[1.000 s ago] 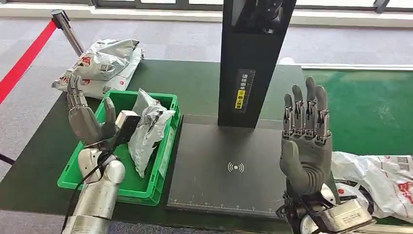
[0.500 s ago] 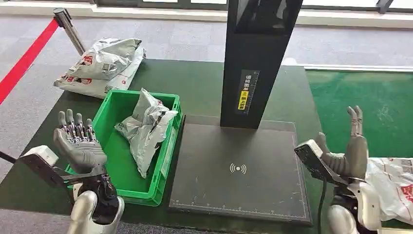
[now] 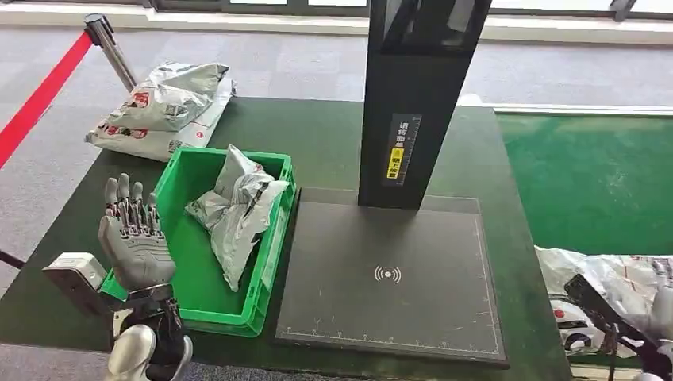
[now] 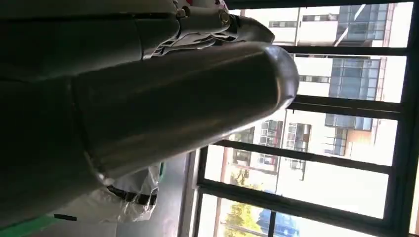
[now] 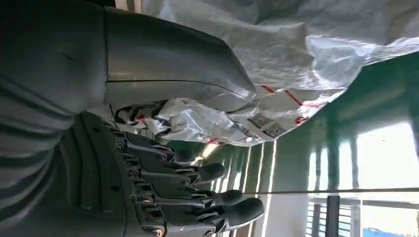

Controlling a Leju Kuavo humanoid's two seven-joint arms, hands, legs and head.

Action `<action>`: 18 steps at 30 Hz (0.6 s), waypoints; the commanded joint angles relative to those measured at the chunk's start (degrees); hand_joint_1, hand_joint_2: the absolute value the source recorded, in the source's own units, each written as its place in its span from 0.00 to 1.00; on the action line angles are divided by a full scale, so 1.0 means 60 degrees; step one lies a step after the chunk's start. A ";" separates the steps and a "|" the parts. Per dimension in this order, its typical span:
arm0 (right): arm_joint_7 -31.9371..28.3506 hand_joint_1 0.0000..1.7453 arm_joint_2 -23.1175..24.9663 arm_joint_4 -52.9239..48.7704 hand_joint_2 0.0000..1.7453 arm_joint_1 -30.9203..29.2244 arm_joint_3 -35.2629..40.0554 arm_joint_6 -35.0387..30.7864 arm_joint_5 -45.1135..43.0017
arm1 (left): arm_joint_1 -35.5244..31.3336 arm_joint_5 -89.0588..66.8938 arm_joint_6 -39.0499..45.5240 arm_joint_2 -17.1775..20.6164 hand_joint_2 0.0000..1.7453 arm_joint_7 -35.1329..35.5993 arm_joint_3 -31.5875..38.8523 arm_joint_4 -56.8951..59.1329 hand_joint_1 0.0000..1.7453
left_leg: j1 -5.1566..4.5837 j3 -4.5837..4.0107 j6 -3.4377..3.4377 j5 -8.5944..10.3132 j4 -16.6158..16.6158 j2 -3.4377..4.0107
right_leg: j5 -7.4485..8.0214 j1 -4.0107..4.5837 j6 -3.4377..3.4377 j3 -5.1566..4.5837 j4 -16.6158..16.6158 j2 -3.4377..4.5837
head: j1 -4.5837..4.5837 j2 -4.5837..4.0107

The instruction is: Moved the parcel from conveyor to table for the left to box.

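Bright daylight from windows; wrist views backlit, blurred.

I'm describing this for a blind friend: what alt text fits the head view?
A green crate holding a silver parcel sits on a dark table beside a black scanner pad. The robot's left hand hovers open beside the crate.

A yellow-and-white label (image 3: 401, 148) with small Chinese characters (too small to read) stands on the black post (image 3: 413, 103); a wireless-wave sign (image 3: 387, 275) marks the scan pad (image 3: 389, 270).
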 commanded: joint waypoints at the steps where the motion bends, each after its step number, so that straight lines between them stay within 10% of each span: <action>1: -0.0093 0.00 0.0057 0.1848 1.00 -0.0627 -0.0663 0.0120 -0.0145 | -0.0077 0.0012 -0.0050 0.0302 0.00 0.0015 -0.0272 0.0491 0.00 | 0.0006 0.0031 -0.0002 0.0001 -0.0020 -0.0012 | 0.0000 0.0005 -0.0006 0.0034 -0.0024 0.0004 | 0.0000 0.0000; 12: -0.0634 0.00 -0.0057 0.4892 1.00 -0.2099 0.0464 -0.0642 -0.0333 | -0.0239 -0.0256 -0.0269 0.0304 0.00 0.0200 -0.0361 0.0699 0.00 | 0.0017 0.0045 0.0005 0.0008 -0.0026 0.0020 | 0.0016 0.0015 -0.0003 0.0049 -0.0039 0.0047 | 0.0000 0.0000; 18: -0.1002 0.00 -0.0360 0.5513 1.00 -0.1968 0.1546 0.1012 -0.0744 | -0.0716 -0.0451 -0.0365 0.0528 0.00 0.0339 -0.0529 0.1303 0.00 | 0.0017 0.0039 0.0005 0.0010 -0.0023 0.0001 | 0.0014 0.0016 -0.0001 0.0050 -0.0034 0.0025 | 0.0000 0.0000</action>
